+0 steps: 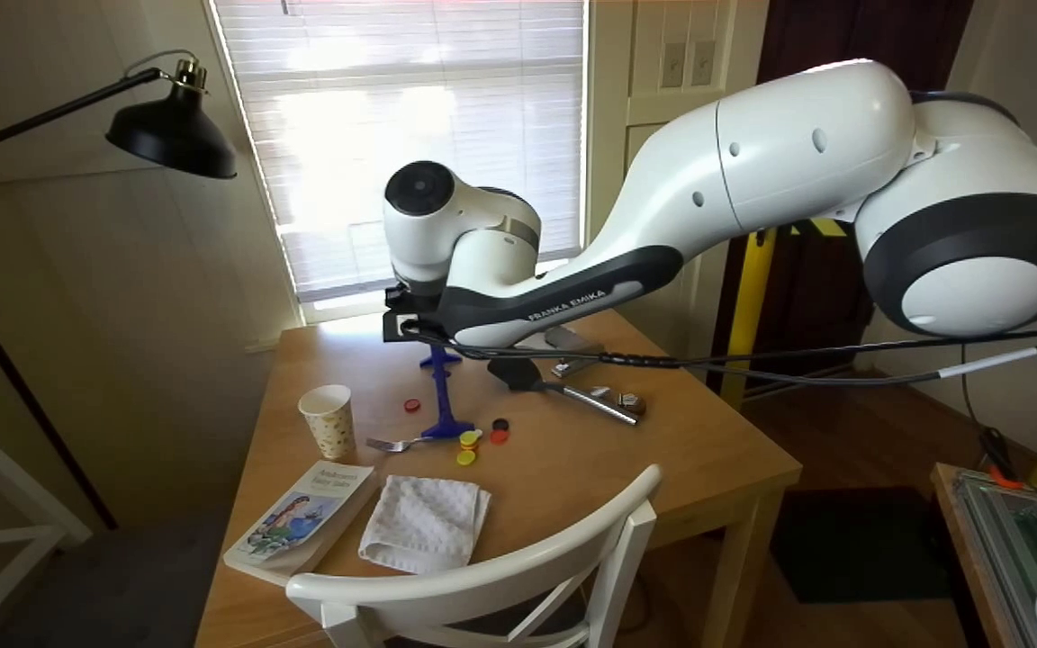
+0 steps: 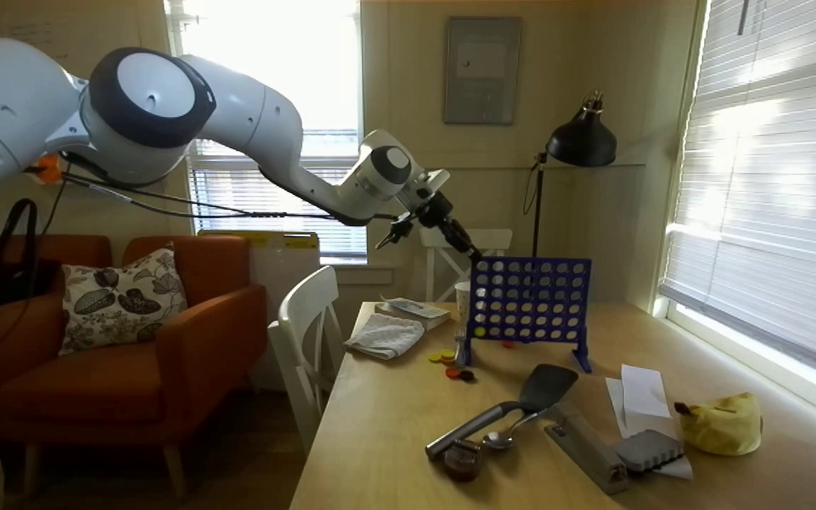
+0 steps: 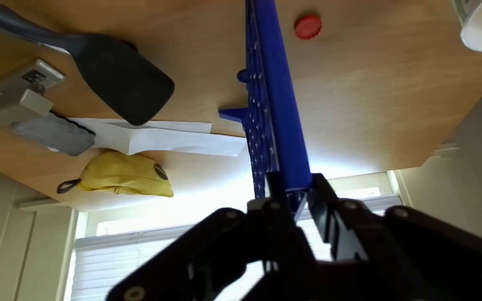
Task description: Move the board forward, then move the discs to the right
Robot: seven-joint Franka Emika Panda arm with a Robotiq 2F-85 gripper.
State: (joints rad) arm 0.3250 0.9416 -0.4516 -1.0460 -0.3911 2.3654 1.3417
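Note:
The blue board (image 2: pixel 537 300) stands upright on its feet on the table. It shows edge-on in an exterior view (image 1: pixel 443 396), its top hidden behind the wrist. In the wrist view, my gripper (image 3: pixel 294 184) has its fingers on both sides of the board's top edge (image 3: pixel 285 92), closed on it. In an exterior view the fingertips (image 2: pixel 477 255) meet the board's upper corner. Yellow discs (image 1: pixel 466 458), a red disc (image 1: pixel 499 436) and a dark disc (image 1: pixel 500 424) lie near one foot. Another red disc (image 3: pixel 308 27) lies alone beside the board. A yellow disc (image 2: pixel 479 331) shows in a bottom hole.
A fork (image 1: pixel 397 445) lies by the board's foot. A paper cup (image 1: pixel 329 421), book (image 1: pixel 302 517) and white cloth (image 1: pixel 426 522) are nearby. A spatula (image 2: pixel 550 386), spoon (image 2: pixel 499 440), stapler (image 2: pixel 587 450), papers (image 2: pixel 645 400) and yellow pouch (image 2: pixel 723 425) lie on the board's other side.

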